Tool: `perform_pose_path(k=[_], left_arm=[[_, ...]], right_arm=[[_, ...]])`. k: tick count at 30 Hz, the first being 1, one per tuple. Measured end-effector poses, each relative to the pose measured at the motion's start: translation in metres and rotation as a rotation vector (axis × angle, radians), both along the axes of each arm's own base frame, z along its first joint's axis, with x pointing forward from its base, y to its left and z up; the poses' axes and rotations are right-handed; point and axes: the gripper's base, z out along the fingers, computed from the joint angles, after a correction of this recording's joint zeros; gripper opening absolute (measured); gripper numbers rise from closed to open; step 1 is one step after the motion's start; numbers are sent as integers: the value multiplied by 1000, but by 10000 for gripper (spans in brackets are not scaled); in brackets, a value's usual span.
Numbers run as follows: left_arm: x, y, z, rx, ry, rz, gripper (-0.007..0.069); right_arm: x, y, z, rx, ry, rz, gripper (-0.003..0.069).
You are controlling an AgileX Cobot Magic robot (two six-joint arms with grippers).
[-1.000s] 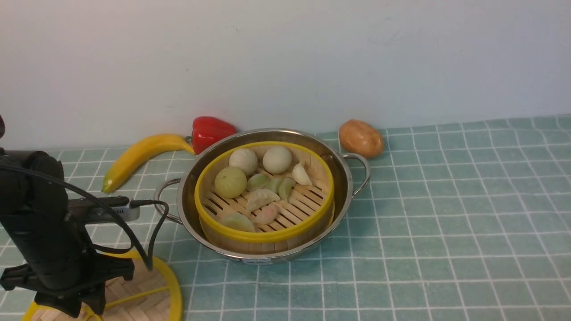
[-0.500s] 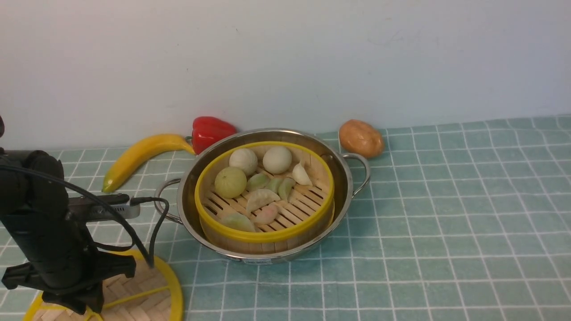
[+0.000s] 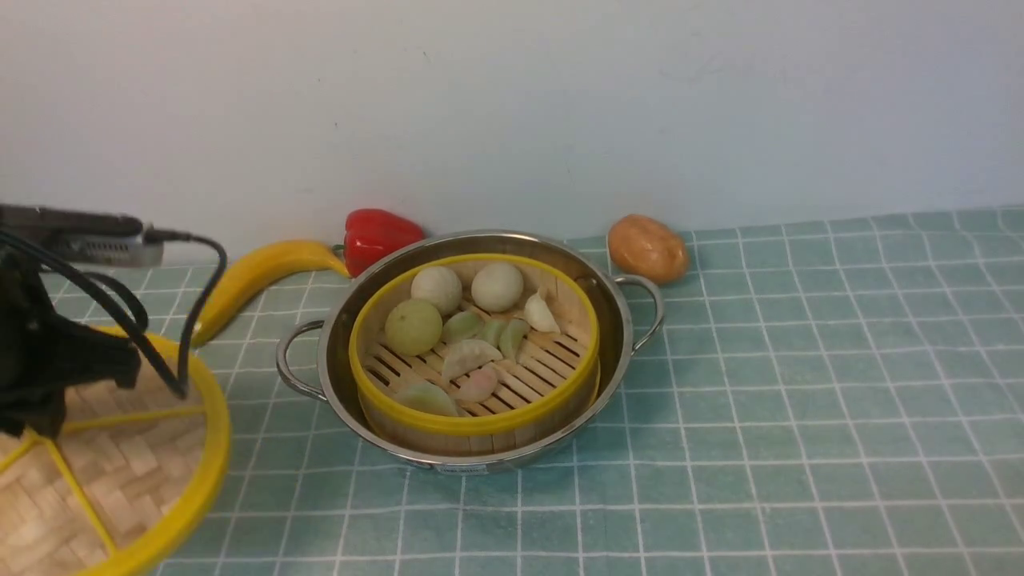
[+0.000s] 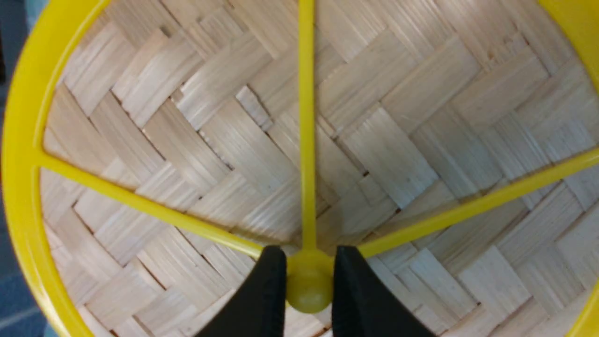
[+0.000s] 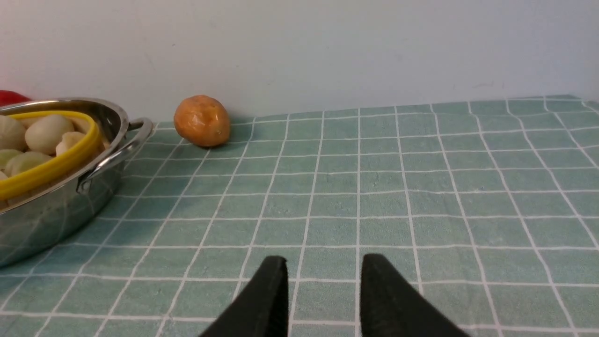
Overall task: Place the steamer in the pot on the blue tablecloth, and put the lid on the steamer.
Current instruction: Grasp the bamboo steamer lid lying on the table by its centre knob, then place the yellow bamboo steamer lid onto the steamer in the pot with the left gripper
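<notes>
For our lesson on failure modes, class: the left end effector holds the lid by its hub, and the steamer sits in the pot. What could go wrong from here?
1. The left end effector pinches only the small hub of the lid, which hangs tilted; it might swivel or slip.
2. The steamer stands above the rim of the pot; a low carry could knock it.
3. The cable drapes over the lid and could snag.
</notes>
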Motion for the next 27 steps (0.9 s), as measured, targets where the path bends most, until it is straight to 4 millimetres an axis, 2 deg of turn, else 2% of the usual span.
perform_pose_path(k=[4, 6, 7, 10, 12, 14, 21, 27], left_arm=[[6, -9, 36, -78, -119, -107, 114], [12, -22, 51, -143, -181, -216, 114], [13, -24, 51, -148, -185, -228, 114], [25, -53, 61, -183, -246, -419, 114], [29, -62, 61, -180, -253, -477, 114], [43, -92, 53, -159, -240, -647, 114], [68, -148, 23, -112, -244, -926, 114], [78, -168, 10, -85, -281, -1022, 114]], right_arm=[[0, 0, 0, 1, 0, 0, 240], [0, 0, 0, 1, -1, 0, 240], [0, 0, 0, 1, 0, 0, 240], [0, 0, 0, 4, -1, 0, 240], [0, 0, 0, 4, -1, 0, 240], [0, 0, 0, 4, -1, 0, 240], [0, 0, 0, 5, -1, 0, 240], [0, 0, 0, 5, -1, 0, 240]])
